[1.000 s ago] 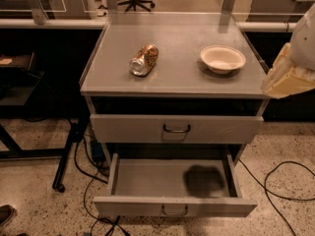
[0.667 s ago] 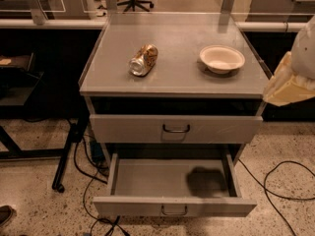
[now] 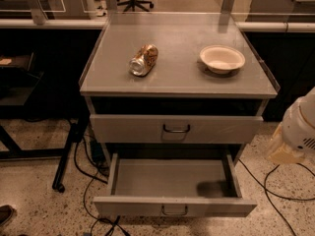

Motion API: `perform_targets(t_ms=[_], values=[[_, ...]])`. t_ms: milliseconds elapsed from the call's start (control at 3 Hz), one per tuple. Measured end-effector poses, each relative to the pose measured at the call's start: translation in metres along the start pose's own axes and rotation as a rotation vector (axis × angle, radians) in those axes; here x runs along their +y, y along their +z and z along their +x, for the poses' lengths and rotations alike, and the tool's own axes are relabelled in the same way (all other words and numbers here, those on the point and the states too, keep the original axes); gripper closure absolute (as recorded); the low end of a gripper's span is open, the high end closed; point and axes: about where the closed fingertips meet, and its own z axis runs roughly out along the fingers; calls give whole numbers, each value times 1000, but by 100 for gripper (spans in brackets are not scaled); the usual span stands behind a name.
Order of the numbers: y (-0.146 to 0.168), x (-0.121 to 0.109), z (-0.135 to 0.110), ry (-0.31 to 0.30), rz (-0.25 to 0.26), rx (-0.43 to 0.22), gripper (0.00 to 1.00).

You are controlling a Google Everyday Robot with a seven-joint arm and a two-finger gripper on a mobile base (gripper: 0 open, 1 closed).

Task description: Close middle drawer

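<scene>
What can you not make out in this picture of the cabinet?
- Gripper: fingers in view; the white arm part is cut off by the right edge.
- Can: label too blurred to read.
- Below the middle drawer: hidden by the open drawer, cut off by the bottom edge.

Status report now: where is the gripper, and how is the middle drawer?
Gripper at right edge of view, beside cabinet, apart from it. Middle drawer pulled out, not yet closed. Nothing seen in its path.

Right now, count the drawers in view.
2. The upper drawer is shut; the middle drawer below it is pulled open. Another may hide underneath. The gripper is at the right edge.
</scene>
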Motion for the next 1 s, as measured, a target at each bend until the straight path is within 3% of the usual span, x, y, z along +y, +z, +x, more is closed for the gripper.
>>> perform_targets(t_ms=[333,667,1000], values=[[0,0,0,0,0,0,100],[24,7,5,18,-23,-8,100],[105,27,23,74,-94,11,100]])
